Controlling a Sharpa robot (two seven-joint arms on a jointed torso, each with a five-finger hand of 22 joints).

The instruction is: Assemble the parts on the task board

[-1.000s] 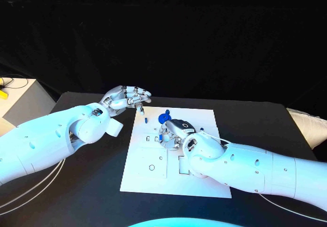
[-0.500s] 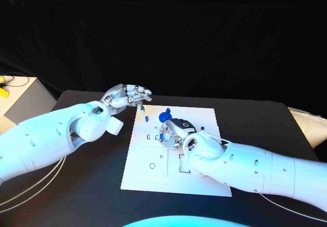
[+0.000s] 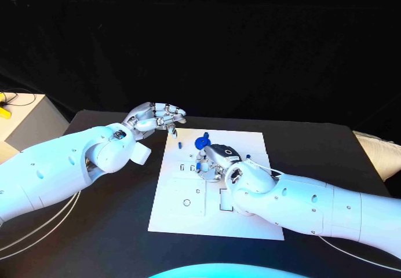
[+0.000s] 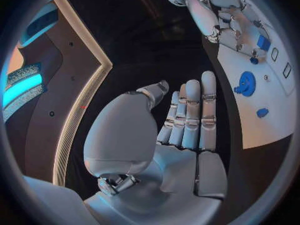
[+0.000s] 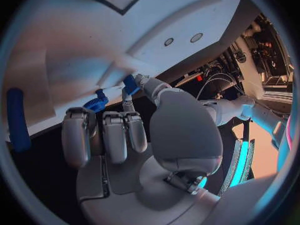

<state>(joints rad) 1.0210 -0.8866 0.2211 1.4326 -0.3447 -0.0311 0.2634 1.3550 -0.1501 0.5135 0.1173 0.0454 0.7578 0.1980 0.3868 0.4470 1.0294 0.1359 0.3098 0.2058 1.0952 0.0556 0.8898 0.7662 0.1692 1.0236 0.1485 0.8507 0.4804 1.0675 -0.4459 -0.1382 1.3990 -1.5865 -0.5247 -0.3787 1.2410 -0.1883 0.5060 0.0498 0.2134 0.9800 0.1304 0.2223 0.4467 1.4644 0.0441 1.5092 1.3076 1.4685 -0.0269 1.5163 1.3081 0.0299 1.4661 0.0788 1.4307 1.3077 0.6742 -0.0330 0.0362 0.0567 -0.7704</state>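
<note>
The white task board (image 3: 185,215) lies in the middle of the black table. My right hand (image 3: 215,161) hovers low over the board's middle and pinches a small blue part (image 5: 130,84) between thumb and a finger, clear of the board surface (image 5: 94,40). A round blue part (image 3: 201,143) stands on the board just beyond that hand, also seen as the round blue part (image 4: 245,83) from the left wrist. A long blue part (image 5: 17,119) lies at the board's edge. My left hand (image 3: 155,120) hangs above the board's far left corner, fingers straight and side by side (image 4: 187,115), palm empty.
A pale cabinet (image 3: 25,124) with a yellow item (image 3: 4,114) stands off the table's left side. A white cushion-like object (image 3: 378,152) sits at the right edge. Cables (image 3: 33,231) trail under my left arm. Cut-outs and small holes (image 3: 186,203) mark the board's near half.
My left hand has not moved. The right hand stays over the same spot with the small blue part still pinched.
</note>
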